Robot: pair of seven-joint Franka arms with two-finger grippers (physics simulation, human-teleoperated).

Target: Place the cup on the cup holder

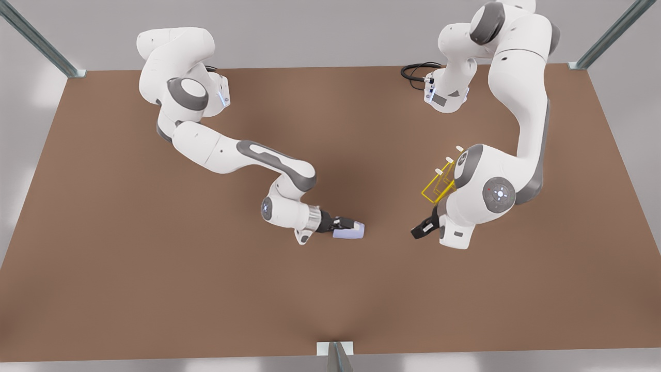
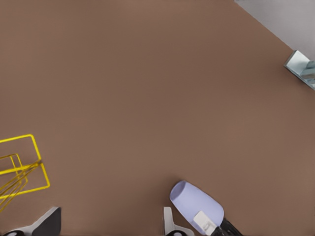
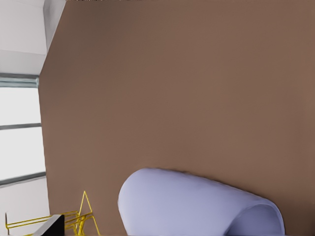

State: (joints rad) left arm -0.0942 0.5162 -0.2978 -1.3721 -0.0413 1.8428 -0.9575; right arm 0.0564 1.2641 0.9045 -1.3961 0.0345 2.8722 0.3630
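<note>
The lavender cup (image 1: 349, 231) lies on its side low over the brown table, near the middle. My right gripper (image 1: 346, 225), on the arm at the front view's left, is open at it. The right wrist view shows the cup (image 3: 197, 204) close up. The yellow wire cup holder (image 1: 438, 187) stands at the front view's right, partly hidden by the other arm. My left gripper (image 1: 419, 230) hangs open just in front of the cup holder. In the left wrist view its fingers are beside the cup (image 2: 197, 201), with the cup holder (image 2: 29, 167) off to one side.
The brown table (image 1: 155, 268) is wide and bare in front of and beside both arms. A black cable (image 1: 415, 70) lies by the far arm base. Metal frame posts stand at the back corners, and a bracket (image 1: 334, 349) sits at the front edge.
</note>
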